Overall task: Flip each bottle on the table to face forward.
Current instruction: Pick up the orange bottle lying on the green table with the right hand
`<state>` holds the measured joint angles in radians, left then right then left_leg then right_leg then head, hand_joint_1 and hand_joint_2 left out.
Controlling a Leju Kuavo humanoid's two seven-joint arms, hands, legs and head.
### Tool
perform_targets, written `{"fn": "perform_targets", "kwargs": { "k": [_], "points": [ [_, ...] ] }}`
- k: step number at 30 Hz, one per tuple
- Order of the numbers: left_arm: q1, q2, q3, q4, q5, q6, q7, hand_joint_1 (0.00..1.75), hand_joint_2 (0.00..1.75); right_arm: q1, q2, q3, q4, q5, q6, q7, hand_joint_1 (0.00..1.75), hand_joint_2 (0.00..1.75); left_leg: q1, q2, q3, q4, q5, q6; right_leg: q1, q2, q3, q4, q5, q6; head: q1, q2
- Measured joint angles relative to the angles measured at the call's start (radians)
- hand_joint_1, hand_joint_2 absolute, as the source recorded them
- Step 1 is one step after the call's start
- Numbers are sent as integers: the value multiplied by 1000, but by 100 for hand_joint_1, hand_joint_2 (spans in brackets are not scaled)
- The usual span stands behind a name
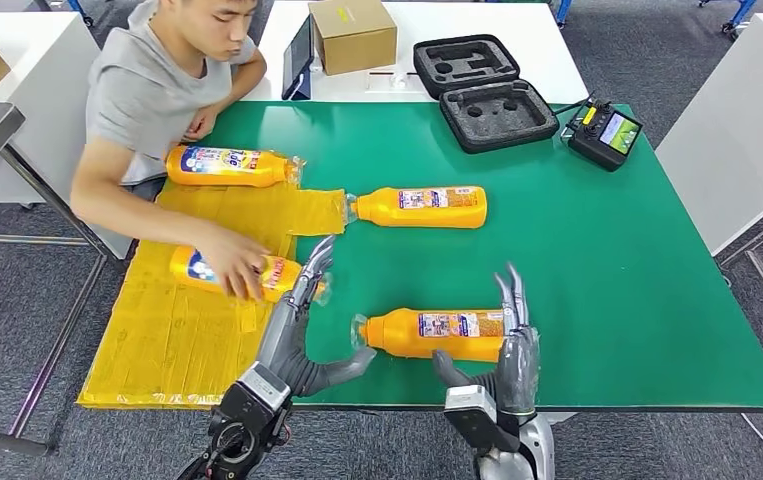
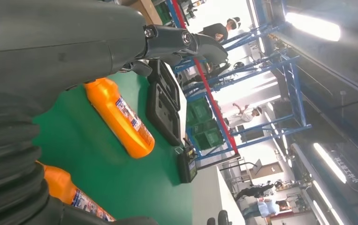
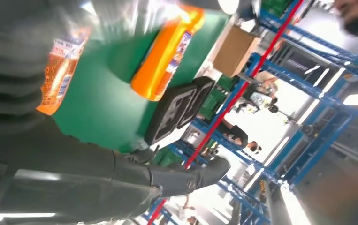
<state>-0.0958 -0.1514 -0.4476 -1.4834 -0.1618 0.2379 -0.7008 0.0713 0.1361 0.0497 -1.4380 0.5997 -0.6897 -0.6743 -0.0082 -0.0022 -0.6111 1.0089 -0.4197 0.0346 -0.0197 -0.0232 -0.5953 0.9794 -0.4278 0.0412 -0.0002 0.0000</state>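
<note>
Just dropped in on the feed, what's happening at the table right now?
Four orange bottles lie on their sides on the green table. The left hand and right hand, fingers apart, flank the nearest bottle at its cap and base ends; neither plainly grips it. A seated person's hand rests on another bottle on the yellow mat. A third bottle lies by the person, a fourth mid-table.

orange bottles point(image 1: 435, 334), blue-red labels; green table point(image 1: 607, 270); yellow mat point(image 1: 177, 330); black case point(image 1: 485, 92).
</note>
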Motion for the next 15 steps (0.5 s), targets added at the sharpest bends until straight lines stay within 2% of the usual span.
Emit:
{"fn": "perform_targets", "kwargs": {
  "k": [2,5,7,15],
  "points": [
    [-4,0,-1,3,1,-10,0,0,175,-7,-5,3,9,106,-2,30,0,175,0,0,0,0,0,0,0,0,0,0,0,0,0,0],
    [-14,0,-4,8,6,-29,0,0,175,-35,-23,13,36,347,12,125,0,175,0,0,0,0,0,0,0,1,0,0,0,0,0,0],
    [-17,0,-6,11,11,-34,0,0,175,-59,-43,21,61,443,35,182,0,175,0,0,0,0,0,0,0,0,0,0,0,0,0,0],
    [-21,0,-19,13,21,-37,0,0,175,-116,-103,48,131,590,75,272,0,175,0,1,0,0,0,0,0,0,0,0,0,0,0,0]
  ]
}}
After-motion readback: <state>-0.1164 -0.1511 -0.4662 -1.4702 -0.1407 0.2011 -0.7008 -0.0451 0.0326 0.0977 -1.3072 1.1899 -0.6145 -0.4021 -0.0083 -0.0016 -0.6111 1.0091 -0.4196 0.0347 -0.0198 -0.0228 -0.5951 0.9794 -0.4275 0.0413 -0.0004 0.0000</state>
